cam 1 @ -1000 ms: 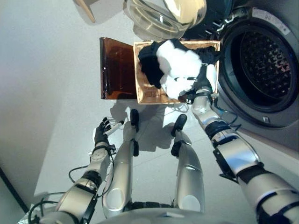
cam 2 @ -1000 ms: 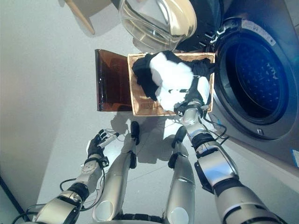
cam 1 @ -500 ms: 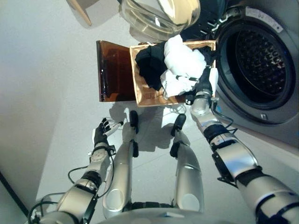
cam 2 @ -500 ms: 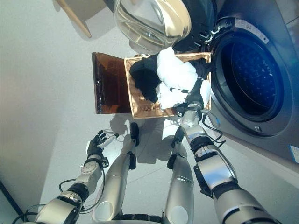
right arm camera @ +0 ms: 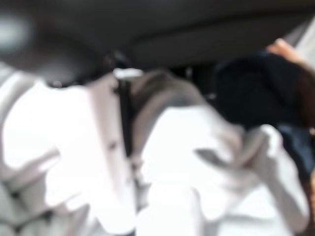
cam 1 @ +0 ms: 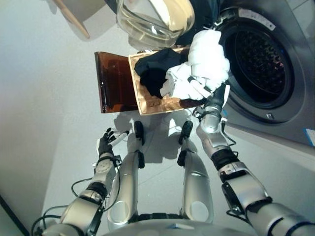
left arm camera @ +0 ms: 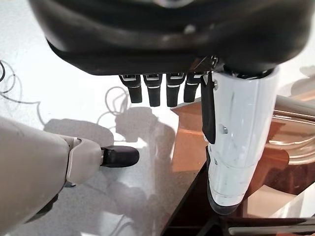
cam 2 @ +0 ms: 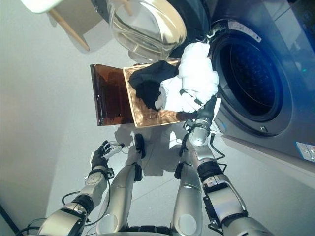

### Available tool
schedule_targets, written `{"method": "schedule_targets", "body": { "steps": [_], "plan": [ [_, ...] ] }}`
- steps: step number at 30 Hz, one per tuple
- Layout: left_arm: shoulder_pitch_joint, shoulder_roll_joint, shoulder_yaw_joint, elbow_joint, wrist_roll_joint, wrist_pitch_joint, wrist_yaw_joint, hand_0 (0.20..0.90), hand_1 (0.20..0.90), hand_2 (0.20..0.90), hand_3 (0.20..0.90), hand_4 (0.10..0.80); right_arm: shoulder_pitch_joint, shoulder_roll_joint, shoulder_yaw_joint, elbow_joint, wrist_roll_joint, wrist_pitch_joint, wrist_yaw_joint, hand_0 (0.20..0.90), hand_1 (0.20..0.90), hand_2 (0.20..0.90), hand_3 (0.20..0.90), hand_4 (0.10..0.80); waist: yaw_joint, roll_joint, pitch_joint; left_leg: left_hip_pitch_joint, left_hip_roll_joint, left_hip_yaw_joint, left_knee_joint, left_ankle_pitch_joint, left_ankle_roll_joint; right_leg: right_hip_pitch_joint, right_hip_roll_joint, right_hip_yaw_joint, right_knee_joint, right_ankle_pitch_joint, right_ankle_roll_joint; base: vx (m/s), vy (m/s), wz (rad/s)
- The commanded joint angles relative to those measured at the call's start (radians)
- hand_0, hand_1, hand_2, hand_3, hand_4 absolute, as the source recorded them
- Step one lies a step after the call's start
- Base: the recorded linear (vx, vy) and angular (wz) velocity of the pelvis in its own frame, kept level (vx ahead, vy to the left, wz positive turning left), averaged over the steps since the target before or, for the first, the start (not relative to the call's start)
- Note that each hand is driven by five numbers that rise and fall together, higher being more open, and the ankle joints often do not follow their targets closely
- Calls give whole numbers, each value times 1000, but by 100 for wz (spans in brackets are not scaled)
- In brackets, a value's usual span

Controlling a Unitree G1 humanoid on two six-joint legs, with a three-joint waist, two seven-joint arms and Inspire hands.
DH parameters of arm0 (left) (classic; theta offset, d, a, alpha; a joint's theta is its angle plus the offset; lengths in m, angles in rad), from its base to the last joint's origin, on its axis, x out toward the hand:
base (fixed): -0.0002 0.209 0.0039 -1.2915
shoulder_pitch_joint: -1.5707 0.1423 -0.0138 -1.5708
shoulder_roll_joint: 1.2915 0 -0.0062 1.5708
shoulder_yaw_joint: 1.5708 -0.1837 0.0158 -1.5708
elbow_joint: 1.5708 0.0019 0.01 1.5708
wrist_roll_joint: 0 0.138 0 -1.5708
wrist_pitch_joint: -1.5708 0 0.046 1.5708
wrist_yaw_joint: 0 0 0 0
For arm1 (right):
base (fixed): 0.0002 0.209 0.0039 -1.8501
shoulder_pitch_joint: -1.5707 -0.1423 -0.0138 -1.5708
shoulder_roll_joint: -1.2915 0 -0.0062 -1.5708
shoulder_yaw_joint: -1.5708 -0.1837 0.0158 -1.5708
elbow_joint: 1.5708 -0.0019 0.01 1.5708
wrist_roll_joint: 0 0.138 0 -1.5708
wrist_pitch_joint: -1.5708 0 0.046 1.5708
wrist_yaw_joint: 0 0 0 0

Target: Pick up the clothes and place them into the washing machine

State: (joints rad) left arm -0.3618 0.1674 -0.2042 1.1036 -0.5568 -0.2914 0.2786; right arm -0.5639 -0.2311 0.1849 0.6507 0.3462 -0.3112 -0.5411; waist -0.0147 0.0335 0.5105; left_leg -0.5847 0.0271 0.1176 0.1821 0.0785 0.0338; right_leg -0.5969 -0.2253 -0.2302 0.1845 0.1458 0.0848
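Clutching a white garment [cam 1: 205,64] lifted above the basket [cam 1: 147,101], the right robot hand [cam 1: 215,101] should carry it toward 3 o'clock, well inside the washing machine [cam 1: 261,59] drum before releasing, its fingers largely hidden by cloth; the left robot hand [cam 1: 106,142] hangs relaxed.

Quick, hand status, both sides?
Left hand: open, empty, low over the floor.
Right hand: shut on the white garment, lifted by the washing machine opening.
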Motion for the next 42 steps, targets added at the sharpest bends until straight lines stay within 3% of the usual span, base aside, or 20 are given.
{"method": "schedule_targets", "body": {
  "steps": [1,3,4,7,8,10,16,42],
  "plan": [
    [72,-9,42,50,35,-30,10,900,900,900,900,800,63,-32,-2,-198,-51,-146,50,200,200,200,200,300,-17,4,-72,5,5,-12,-6,-13,-67,44,-29,-12,126,-102,53,0,0,0],
    [75,-8,46,52,38,-29,10,900,900,900,900,800,83,-28,-3,-213,-39,-149,61,200,200,200,200,300,-20,2,-73,2,6,-10,-1,-15,-67,44,-30,-10,127,-102,52,41,-3,-2],
    [77,-7,58,65,40,-26,10,900,900,900,900,800,119,-19,-4,-242,-5,-159,81,200,200,200,200,300,-26,-4,-79,12,8,-13,9,-46,-75,51,-28,2,137,-128,62,79,2,-7],
    [78,-8,57,59,38,-26,11,900,900,900,900,800,130,-8,-8,-252,39,-169,96,200,200,200,200,300,-29,-3,-75,-4,9,-2,15,-24,-65,40,-29,-2,130,-103,52,-7,20,-7],
    [79,-8,55,59,36,-26,12,900,900,900,900,800,125,3,-12,-242,83,-178,107,200,200,200,200,300,-29,-3,-77,7,9,-6,22,-54,-73,48,-28,9,139,-129,61,-12,19,-7],
    [82,-9,53,54,34,-26,11,900,900,900,900,800,117,8,-15,-236,112,-183,112,200,200,200,200,300,-28,-2,-76,6,9,-3,23,-54,-73,47,-27,11,139,-129,60,31,8,-5],
    [88,-10,38,37,7,-22,-2,900,900,900,900,800,62,31,-41,-178,310,-206,157,200,200,200,200,300,-22,7,-77,-3,10,3,25,-56,-77,39,-27,14,133,-129,55,0,0,0],
    [108,3,-15,6,-80,-2,-50,900,900,900,900,800,-215,5,-208,19,860,-274,269,200,200,200,200,300,9,54,-73,-12,6,8,5,-45,-88,19,-24,30,140,-146,46,0,0,0]
  ]
}}
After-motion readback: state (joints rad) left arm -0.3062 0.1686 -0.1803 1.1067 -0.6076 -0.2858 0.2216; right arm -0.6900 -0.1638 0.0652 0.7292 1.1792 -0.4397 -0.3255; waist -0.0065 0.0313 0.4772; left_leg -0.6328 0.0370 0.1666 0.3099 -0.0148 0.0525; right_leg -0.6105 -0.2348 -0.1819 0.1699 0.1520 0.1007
